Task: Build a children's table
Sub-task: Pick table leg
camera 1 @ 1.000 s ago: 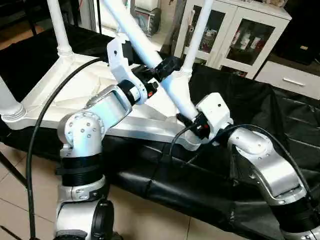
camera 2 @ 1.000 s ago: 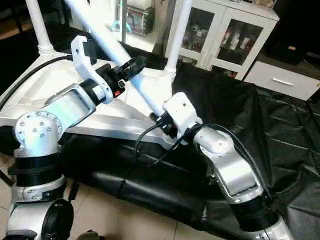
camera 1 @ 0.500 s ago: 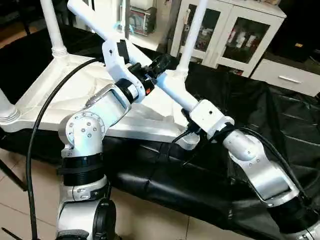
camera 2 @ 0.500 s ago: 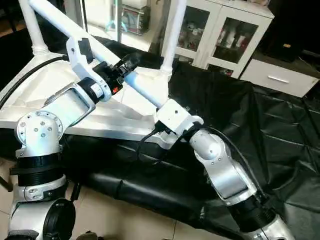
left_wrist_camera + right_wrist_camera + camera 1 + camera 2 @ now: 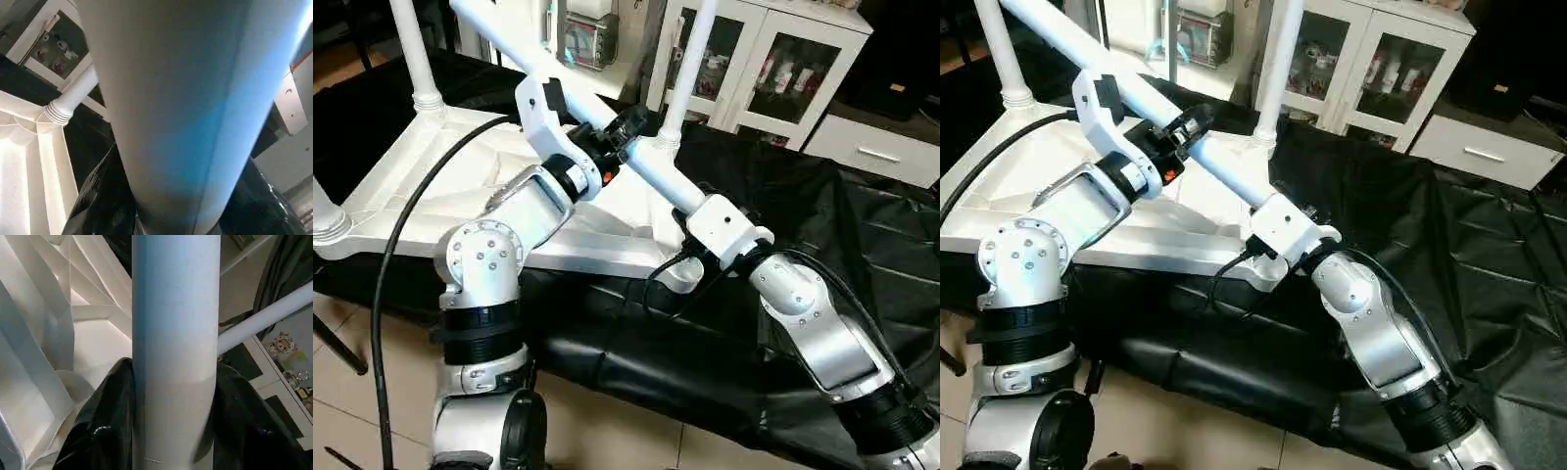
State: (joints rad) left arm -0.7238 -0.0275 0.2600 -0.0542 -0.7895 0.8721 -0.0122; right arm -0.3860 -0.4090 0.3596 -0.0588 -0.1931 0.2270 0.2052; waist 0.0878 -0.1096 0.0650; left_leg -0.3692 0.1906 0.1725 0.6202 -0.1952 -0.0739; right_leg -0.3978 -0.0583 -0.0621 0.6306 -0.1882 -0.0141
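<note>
The children's table top [image 5: 460, 181] lies upside down on black cloth, ribs up. Three white legs stand in its corner sockets: far left [image 5: 411, 49], near left [image 5: 323, 211] and far right [image 5: 690, 54]. A fourth leg [image 5: 1224, 166] slants from the upper left down toward the near right corner socket [image 5: 680, 277], which is empty. My left gripper [image 5: 628, 125] is shut on this leg at mid-length, with a black finger [image 5: 98, 196] on each side. My right gripper [image 5: 695, 213] is shut on the leg's lower end, its fingers [image 5: 98, 421] pressed against the tube just above the socket.
Black cloth [image 5: 822, 206] covers the platform to the right. A white cabinet with glass doors [image 5: 773, 59] and a drawer unit [image 5: 881, 157] stand behind. A black cable [image 5: 391, 264] hangs along my left arm. Tiled floor [image 5: 352, 392] shows at the near left.
The slanted leg has tipped flatter, its upper end swinging left. My left fingers have closed in on it. My right gripper has turned with the leg's lower end.
</note>
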